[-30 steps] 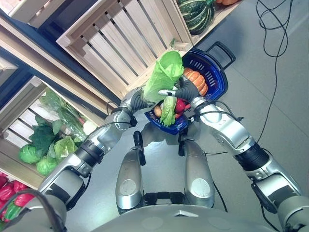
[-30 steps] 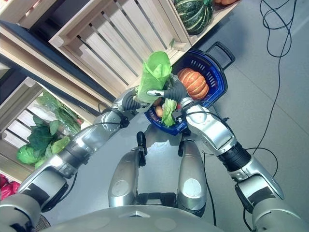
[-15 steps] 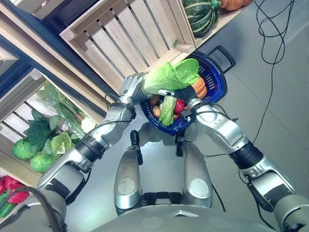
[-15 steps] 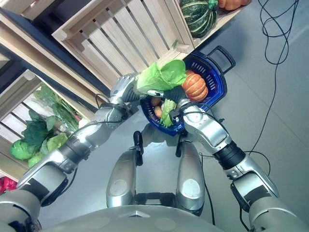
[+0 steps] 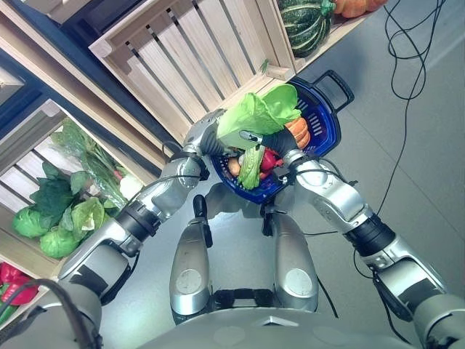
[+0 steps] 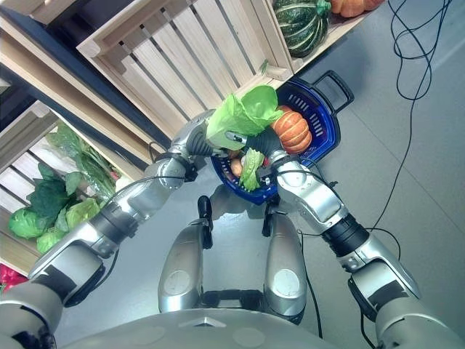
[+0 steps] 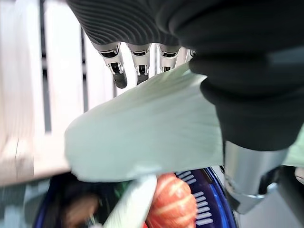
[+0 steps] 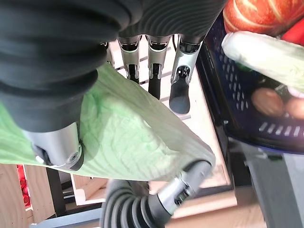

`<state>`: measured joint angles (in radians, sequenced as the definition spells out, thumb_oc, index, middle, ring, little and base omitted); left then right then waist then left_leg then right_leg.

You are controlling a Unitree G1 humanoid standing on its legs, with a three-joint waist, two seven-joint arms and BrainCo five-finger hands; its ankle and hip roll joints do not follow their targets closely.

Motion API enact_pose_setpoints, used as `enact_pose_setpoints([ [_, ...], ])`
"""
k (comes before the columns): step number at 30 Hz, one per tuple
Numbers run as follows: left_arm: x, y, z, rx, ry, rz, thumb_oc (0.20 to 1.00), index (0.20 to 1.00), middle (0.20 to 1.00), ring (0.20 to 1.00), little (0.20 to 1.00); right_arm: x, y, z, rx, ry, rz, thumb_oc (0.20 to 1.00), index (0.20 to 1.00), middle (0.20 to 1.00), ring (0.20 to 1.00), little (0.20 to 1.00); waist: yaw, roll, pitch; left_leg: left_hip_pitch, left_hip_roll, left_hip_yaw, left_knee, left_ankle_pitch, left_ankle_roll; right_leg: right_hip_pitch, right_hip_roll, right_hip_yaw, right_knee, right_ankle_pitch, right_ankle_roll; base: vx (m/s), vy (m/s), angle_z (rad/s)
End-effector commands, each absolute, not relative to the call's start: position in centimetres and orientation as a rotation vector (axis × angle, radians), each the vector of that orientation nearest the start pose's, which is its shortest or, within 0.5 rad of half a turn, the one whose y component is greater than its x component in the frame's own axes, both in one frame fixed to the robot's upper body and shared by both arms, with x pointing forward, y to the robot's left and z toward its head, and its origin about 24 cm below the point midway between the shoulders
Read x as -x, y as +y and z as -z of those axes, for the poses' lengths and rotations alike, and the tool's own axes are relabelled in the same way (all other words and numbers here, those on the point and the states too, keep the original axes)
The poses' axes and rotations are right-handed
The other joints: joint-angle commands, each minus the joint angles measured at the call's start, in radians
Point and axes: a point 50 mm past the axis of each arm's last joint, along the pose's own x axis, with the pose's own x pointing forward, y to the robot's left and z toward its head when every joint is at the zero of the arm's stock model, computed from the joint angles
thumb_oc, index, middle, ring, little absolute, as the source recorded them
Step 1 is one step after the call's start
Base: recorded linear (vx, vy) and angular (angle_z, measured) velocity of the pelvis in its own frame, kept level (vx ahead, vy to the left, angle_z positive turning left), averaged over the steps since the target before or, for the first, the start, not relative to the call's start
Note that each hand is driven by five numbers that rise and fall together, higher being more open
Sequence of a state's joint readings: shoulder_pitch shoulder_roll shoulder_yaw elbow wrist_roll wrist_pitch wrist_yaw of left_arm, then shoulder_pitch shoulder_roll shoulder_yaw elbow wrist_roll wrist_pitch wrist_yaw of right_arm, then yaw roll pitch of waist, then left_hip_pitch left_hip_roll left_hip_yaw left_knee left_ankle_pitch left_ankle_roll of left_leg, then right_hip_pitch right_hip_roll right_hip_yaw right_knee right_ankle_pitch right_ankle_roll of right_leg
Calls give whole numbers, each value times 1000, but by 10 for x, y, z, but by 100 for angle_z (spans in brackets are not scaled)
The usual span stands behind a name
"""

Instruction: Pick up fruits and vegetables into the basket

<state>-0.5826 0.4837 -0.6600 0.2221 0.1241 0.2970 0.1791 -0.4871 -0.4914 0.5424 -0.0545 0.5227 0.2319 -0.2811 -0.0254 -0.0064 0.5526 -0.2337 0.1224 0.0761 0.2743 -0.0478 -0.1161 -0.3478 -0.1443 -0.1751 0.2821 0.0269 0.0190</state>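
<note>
A large pale-green leafy cabbage (image 5: 258,116) is held up between both hands just above the blue basket (image 5: 325,138), which stands on the grey floor (image 5: 407,167) at about 12 o'clock from the robot. The left hand (image 5: 205,136) is pressed to the cabbage from 9 o'clock, fingers spread wide behind the leaves, thumb over the front; the right hand (image 6: 256,142) grips it from 3 o'clock — fingers and thumb closed round the leaf. Inside the basket an orange pumpkin (image 6: 292,131), a second green leafy vegetable (image 5: 251,166), a red item and a brownish one are seen. Farther off, at 11 o'clock, slatted wooden crates (image 5: 189,58) are stacked — a dark green squash (image 5: 305,25) lies at 1 o'clock, green cabbages (image 5: 62,218) at 9 o'clock.
</note>
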Motion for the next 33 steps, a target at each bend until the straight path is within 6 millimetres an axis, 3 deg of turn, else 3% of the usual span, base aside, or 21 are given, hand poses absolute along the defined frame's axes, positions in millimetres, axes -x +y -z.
enact_pose_setpoints([
  [1,-296,103,-38,-635,145,426,1000,1000,1000,1000,1000,-283,-97,-210,-70,-539,-322,200,200,200,200,200,-14,17,-33,-41,-35,69,24,-50,79,41,-20,13,31,-108,70,0,0,0],
  [4,-269,125,8,-364,379,396,1000,1000,1000,1000,1000,-279,-132,-210,-77,-619,-177,200,200,200,200,200,-24,33,-33,-53,-29,74,24,-50,76,16,-18,10,53,-120,64,-1,7,-4],
  [5,-268,126,9,-355,386,395,1000,1000,1000,1000,1000,-278,-133,-210,-76,-624,-171,200,200,200,200,200,-24,33,-33,-54,-29,74,25,-50,76,15,-18,10,54,-121,64,-10,2,-7],
  [8,-242,140,42,-186,546,374,1000,1000,1000,1000,1000,-273,-159,-210,-37,-672,-61,200,200,200,200,200,-29,41,-33,-75,-23,81,22,-44,74,-12,-17,3,69,-126,58,-18,-16,-8],
  [12,-213,155,71,-67,711,343,1000,1000,1000,1000,1000,-267,-191,-212,23,-707,79,200,200,200,200,200,-33,43,-33,-115,-15,89,13,-30,74,-59,-10,-7,89,-132,52,-32,-79,-8],
  [16,-189,158,88,40,800,351,1000,1000,1000,1000,1000,-263,-215,-208,66,-697,183,200,200,200,200,200,-33,45,-33,-158,-10,93,2,-16,74,-110,-2,-18,113,-141,48,-6,-76,1],
  [17,-182,160,94,46,825,348,1000,1000,1000,1000,1000,-263,-221,-206,74,-681,207,200,200,200,200,200,-33,46,-33,-155,-10,84,7,-39,67,-111,1,-10,132,-172,56,65,-64,-2],
  [21,-172,167,101,-10,852,355,1000,1000,1000,1000,1000,-267,-236,-200,78,-636,258,200,200,200,200,200,-31,52,-33,-212,-6,84,9,-26,65,-177,7,-14,180,-191,49,14,-87,-2],
  [30,-177,168,99,-77,832,373,1000,1000,1000,1000,1000,-295,-246,-172,-54,-449,266,200,200,200,200,200,-3,89,-33,-343,-18,71,51,-6,60,-324,-10,-27,281,-217,34,10,-40,8],
  [33,-182,166,95,-103,797,400,1000,1000,1000,1000,1000,-317,-250,-157,-114,-313,256,200,200,200,200,200,25,118,-33,-400,-25,64,61,9,59,-387,-24,-33,316,-221,28,21,-26,10],
])
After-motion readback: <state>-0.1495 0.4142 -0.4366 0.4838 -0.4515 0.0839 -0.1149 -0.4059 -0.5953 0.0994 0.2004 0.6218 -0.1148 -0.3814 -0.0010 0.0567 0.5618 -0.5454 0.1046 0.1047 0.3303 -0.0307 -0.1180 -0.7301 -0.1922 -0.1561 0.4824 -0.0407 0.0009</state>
